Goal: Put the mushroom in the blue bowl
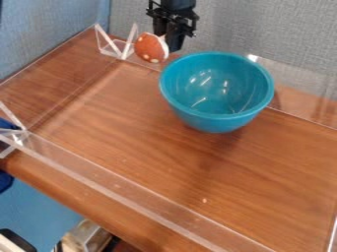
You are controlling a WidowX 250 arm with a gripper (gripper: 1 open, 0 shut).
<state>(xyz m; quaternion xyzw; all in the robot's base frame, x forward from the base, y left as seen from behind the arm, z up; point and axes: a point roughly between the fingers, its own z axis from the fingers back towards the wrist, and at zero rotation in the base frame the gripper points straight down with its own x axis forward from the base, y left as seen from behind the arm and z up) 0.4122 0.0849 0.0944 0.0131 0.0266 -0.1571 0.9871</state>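
Observation:
The small orange-brown mushroom (pixel 149 48) with a cream underside is at the back of the table, just left of the blue bowl's far rim. My black gripper (pixel 168 41) points straight down right beside it, fingers closed, and the mushroom's right side is tucked against and partly hidden behind them. The mushroom appears held at the fingertips. The round, glossy teal-blue bowl (pixel 218 91) stands upright and empty to the right and nearer the camera, apart from the gripper.
A clear acrylic wall (pixel 118 44) runs along the table's back and sides, close behind the mushroom. Another clear wall (pixel 158 197) lines the front edge. The wooden tabletop (pixel 118 128) stretches left and toward the camera from the bowl.

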